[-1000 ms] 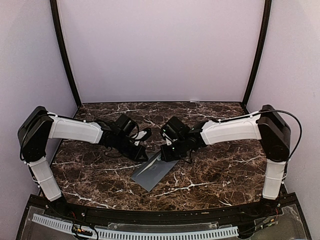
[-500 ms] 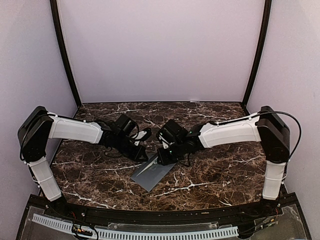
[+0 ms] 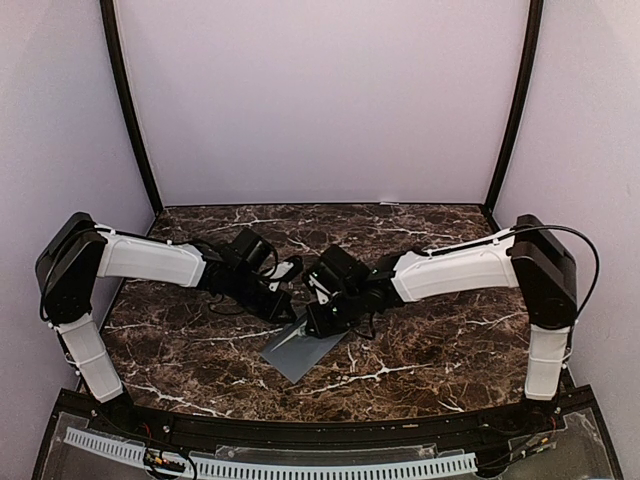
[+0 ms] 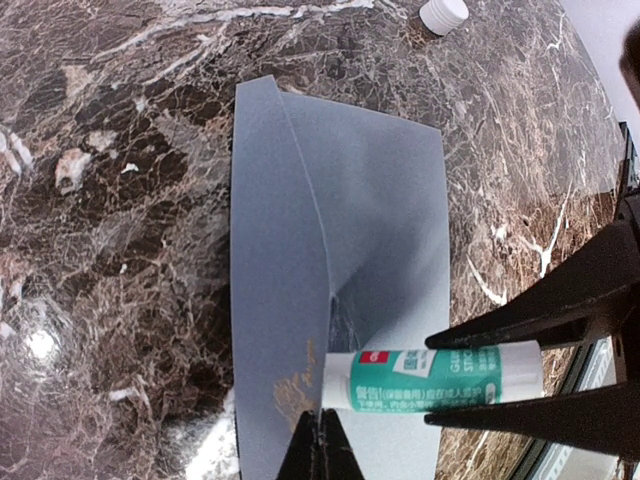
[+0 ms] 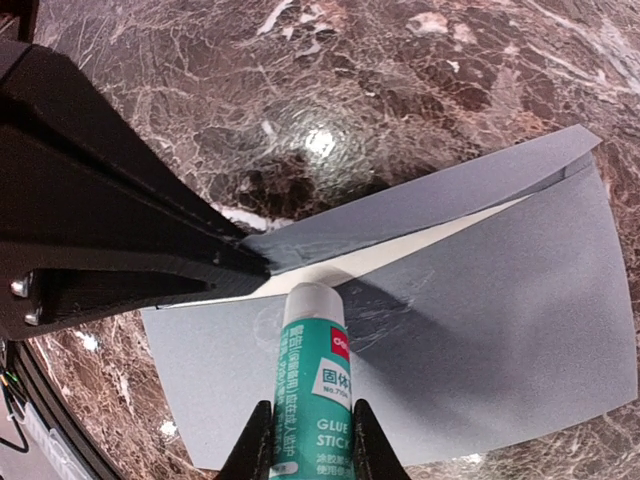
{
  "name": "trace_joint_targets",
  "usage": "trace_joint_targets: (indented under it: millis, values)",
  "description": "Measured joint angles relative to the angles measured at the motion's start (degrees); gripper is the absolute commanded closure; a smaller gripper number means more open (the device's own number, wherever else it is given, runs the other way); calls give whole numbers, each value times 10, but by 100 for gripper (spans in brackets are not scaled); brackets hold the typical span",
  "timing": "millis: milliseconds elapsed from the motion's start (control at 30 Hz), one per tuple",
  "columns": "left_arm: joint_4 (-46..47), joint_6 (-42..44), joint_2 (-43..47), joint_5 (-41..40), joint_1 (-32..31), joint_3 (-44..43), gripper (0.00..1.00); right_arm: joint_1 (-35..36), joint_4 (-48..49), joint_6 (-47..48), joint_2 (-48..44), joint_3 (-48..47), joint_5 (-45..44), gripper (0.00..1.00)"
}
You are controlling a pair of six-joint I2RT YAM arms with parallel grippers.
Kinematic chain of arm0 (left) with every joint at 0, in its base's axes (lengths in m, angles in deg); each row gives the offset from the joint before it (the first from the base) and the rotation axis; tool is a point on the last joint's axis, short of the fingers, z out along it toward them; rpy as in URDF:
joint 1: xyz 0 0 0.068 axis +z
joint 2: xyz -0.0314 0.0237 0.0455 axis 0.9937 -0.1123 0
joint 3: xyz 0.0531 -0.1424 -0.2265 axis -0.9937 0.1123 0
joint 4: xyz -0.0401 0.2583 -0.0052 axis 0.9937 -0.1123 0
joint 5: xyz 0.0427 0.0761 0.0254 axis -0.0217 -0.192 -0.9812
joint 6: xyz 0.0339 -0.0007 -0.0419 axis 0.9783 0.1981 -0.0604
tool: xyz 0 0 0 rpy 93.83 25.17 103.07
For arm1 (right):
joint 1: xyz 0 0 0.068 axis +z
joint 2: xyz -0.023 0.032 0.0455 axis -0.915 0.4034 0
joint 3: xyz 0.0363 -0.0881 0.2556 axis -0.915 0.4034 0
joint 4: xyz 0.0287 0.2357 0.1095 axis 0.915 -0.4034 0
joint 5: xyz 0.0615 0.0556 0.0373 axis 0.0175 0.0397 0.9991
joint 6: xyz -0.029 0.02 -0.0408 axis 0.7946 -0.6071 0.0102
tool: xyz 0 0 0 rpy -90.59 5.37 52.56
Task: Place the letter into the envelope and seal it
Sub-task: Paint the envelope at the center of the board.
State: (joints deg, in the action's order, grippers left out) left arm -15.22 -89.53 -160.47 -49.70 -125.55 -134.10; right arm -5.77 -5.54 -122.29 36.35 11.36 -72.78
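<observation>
The slate-grey envelope [image 3: 300, 352] lies on the marble table, seen larger in the left wrist view [image 4: 385, 200]. My left gripper [image 4: 322, 432] is shut on the tip of the envelope's flap [image 4: 275, 250] and holds it raised. A cream strip of the letter [image 5: 400, 255] shows in the opening under the flap [image 5: 420, 205]. My right gripper [image 5: 305, 440] is shut on a green glue stick [image 5: 312, 370]. The stick's white tip rests against the envelope body [image 5: 500, 330], just below the flap fold and beside the left fingers [image 5: 150, 265]. Both grippers meet over the envelope [image 3: 308, 318].
A small white cap [image 4: 443, 14] sits on the table beyond the envelope's far end. The dark marble tabletop [image 3: 430, 340] is bounded by lilac walls at the back and sides. Both forearms reach inward over the middle of the table.
My right gripper has carried the glue stick leftward across the envelope toward the raised flap. The left gripper has stayed put, holding the flap.
</observation>
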Motion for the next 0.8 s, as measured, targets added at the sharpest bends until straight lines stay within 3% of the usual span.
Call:
trace_joint_targets:
  millis: [500, 800]
  values:
    - [-3, 0, 0, 0, 0, 0, 100, 14, 5, -7, 15, -17, 15, 100]
    - [-2, 0, 0, 0, 0, 0, 100, 14, -1, -18, 14, -19, -20, 100]
